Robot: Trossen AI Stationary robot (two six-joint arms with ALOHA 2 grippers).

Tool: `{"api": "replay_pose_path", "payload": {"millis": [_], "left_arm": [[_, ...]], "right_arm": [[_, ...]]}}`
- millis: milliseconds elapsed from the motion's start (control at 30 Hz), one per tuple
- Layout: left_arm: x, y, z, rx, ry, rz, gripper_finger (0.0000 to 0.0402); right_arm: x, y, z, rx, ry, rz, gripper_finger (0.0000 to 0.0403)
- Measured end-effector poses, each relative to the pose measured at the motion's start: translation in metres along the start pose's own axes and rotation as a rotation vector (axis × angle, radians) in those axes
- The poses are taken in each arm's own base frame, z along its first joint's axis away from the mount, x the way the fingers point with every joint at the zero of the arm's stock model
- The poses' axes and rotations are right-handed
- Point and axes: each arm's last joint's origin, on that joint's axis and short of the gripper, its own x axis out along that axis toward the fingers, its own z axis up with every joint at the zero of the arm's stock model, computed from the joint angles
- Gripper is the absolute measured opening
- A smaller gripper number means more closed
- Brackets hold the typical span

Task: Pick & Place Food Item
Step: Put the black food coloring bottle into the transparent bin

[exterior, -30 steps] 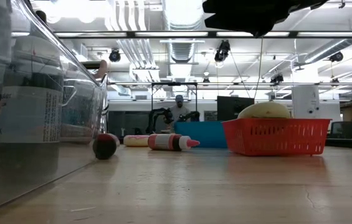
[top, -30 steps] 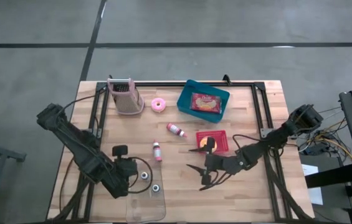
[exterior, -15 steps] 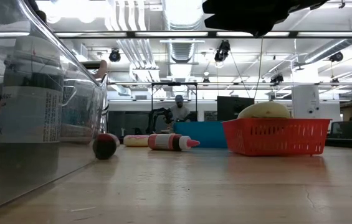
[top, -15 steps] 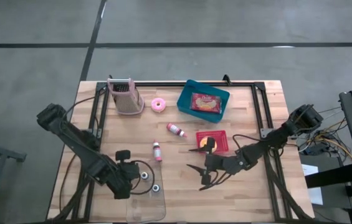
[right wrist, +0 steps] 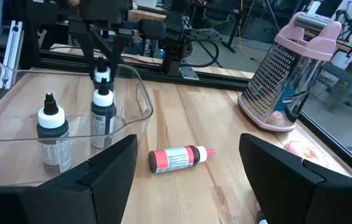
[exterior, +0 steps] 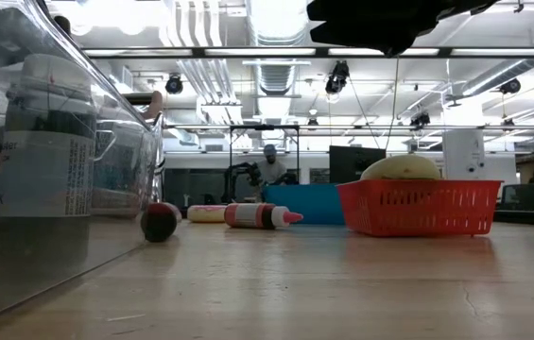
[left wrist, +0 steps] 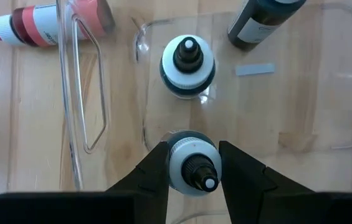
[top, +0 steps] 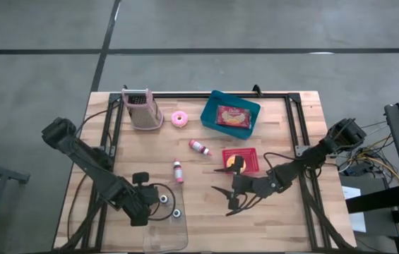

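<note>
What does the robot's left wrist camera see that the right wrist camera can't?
Only the left wrist view looks down on the bottle caps, with the left gripper closed around one bottle. Only the right wrist view shows the pink grater and the open right gripper. Both show the clear tray, its three upright bottles, and the red bottle lying on the table.

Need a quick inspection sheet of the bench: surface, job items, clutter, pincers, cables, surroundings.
Surface: wooden table, black frame rails.
Job's things: three capped bottles upright in clear bin; two red-banded bottles lying outside it.
Clutter: pink grater, pink ring, teal tray with packet, red basket with yellow item.
Pincers: left pincer closed on bottle in the bin; right pincer open, empty.
Cables: bundle off the right edge.
Surroundings: person far behind.
</note>
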Motion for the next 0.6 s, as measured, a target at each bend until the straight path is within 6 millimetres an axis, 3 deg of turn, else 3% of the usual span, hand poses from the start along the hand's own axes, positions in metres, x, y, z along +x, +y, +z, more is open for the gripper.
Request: {"api": "replay_pose_path", "payload": {"millis": [300,600], "left_arm": [[0.013,0.002,-0.006,-0.008,-0.010,-0.009,0.0108],[0.011,0.004,-0.006,-0.012,-0.034,-0.009,0.0108]], "right_arm": [[0.000,0.000,0.000,0.000,0.000,0.000,0.0276],[0.000,0.000,0.000,-0.001,0.000,0.001,0.0276]]}}
